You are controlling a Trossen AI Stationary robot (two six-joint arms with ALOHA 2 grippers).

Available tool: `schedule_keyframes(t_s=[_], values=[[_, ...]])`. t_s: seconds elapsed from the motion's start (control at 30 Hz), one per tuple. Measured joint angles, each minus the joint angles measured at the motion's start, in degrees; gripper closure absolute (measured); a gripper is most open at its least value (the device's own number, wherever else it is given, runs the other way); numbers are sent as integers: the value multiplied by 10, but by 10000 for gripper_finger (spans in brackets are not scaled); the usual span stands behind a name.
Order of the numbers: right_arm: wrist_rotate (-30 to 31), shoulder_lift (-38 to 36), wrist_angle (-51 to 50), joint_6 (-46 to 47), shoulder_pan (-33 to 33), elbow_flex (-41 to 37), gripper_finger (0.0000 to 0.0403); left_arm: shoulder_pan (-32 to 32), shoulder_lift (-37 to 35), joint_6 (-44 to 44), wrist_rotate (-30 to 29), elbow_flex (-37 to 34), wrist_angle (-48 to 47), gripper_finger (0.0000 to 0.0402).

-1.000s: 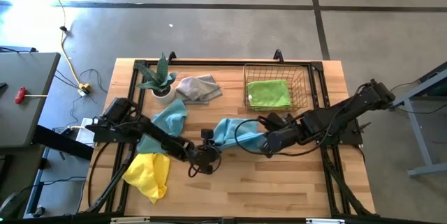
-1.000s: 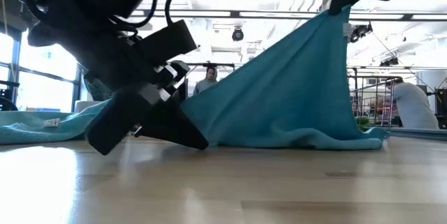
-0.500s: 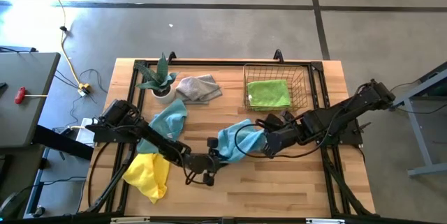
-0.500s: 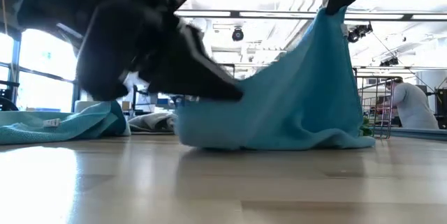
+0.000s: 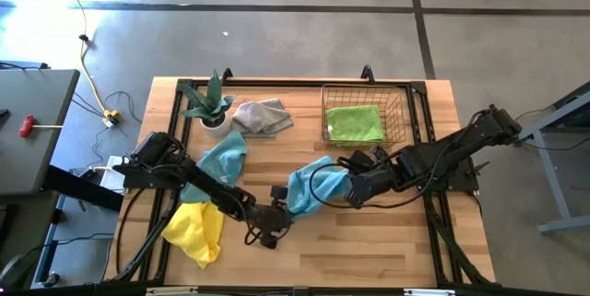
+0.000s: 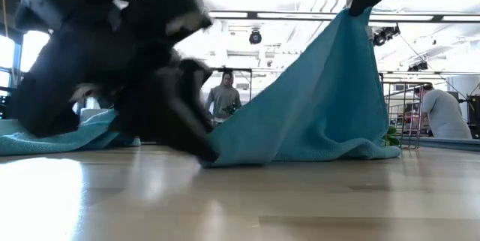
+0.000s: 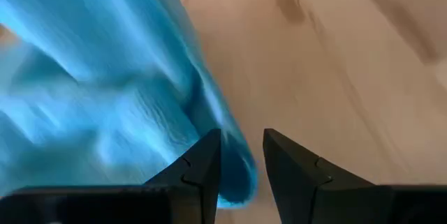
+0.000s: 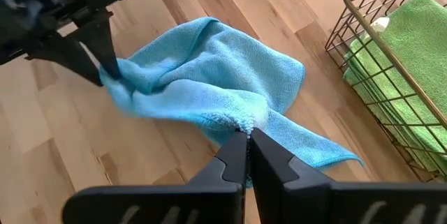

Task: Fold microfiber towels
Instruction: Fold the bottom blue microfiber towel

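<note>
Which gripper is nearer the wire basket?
Right. The right gripper grips the blue towel just below the wire basket; the left gripper is partly open beside the towel, not yet holding it.

Both arms are dark, near-black, built of chunky jointed segments; black cables loop loosely along each of them in the high view; the left gripper (image 7: pixel 241 161) ends in two matte black fingers, wedge-shaped with angular faceted edges; the right gripper (image 8: pixel 246 147) has two slim black fingers tapering to narrow tips, rising from a broad dark body.
</note>
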Motion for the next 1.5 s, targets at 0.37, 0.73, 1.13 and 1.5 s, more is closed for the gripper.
schedule_keyframes(t_s=[0.37,0.73,1.13,1.5], values=[[0,0,-13,0,0,0,403,-7,-8,-145,38,3,-98,303],[32,0,25,-23,3,0,403,-8,-40,-107,-53,-1,-89,332],[49,0,32,-23,41,0,403,9,-81,-60,-96,-1,-127,399],[197,1,100,-177,66,13,403,-15,-309,2,-292,0,-273,401]])
